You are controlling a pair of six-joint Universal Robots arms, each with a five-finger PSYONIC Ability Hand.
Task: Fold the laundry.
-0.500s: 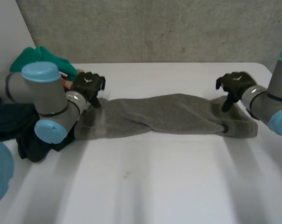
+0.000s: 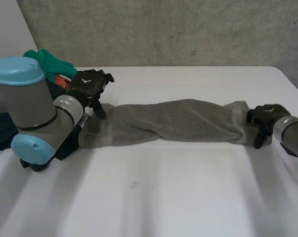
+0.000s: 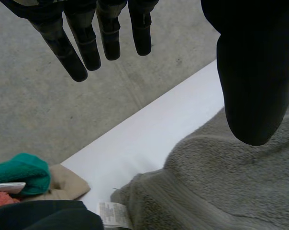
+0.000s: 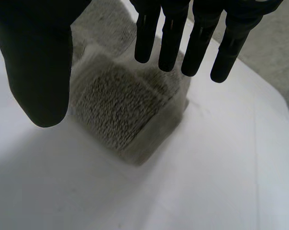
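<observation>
Frame left, the left robot hand (image 2: pixel 90 86); frame right, the right robot hand (image 2: pixel 264 118) — both spread at the twisted towel (image 2: pixel 173 121) ends; each should pinch one corner squarely.

- White counter (image 2: pixel 154 197), smooth and matt, filling the lower two thirds of the head view.
- Grey concrete wall (image 2: pixel 188 29) across the top, mottled and speckled.
- Plain white panel (image 2: pixel 3 34) in the upper left corner.
</observation>
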